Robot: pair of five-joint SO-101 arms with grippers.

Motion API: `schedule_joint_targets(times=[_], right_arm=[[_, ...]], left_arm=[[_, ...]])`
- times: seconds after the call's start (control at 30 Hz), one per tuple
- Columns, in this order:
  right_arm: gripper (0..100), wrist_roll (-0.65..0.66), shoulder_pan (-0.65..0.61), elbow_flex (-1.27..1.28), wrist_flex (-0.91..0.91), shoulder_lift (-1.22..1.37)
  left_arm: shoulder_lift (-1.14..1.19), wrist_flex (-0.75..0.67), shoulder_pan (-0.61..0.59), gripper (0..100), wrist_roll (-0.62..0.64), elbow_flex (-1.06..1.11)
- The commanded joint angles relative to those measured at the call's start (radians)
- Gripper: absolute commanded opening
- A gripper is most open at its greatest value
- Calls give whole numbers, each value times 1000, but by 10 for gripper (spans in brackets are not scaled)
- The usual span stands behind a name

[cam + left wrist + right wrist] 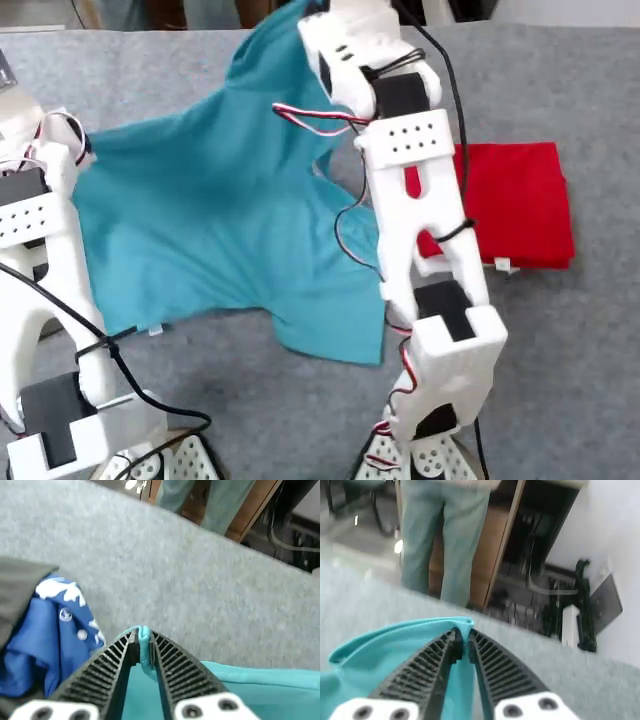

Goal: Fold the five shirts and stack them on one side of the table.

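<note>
On the grey surface [575, 380], the teal shirt [220, 230] lies spread but skewed. One part is lifted toward the far edge.

- Left claw [143, 635]: clamped on a thin fold of teal edge, at the shirt's left side. Blue shirt [55, 630] is bunched just beside it.
- Right claw [463, 634]: clamped on another teal edge near the far edge of the surface, with only a sliver of cloth between the tips.
- Red shirt [520, 205]: folded flat on the right side, touching or just beside the right arm [420, 200].

Risks as I read it:
- Both pinches are shallow, right at the hem. Any uneven pull between the arms likely strips one side out and the fold collapses.
- The right arm hangs over the shirt's right edge, and its wires [345, 225] hang over the cloth. Folding toward the near edge could catch fabric on the arm or wires.
- The near hem is skewed, so the fold may come out crooked.
- A sweep to the right could shove the red shirt out of square.
- The left claw could drag the blue shirt along.
</note>
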Motion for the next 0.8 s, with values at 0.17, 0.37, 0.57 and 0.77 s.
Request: schedule_joint_targets(times=[0.17,0.37,0.57,0.77], right_arm=[[14,121,-8,-2,385,-8],[14,184,0,7,628,-8],[14,196,2,39,776,-15],[14,198,23,243,766,-176]], left_arm=[[75,46,5,29,0,102],[86,209,7,29,-94,162],[86,347,-28,29,-146,165],[86,422,-35,29,-209,165]])
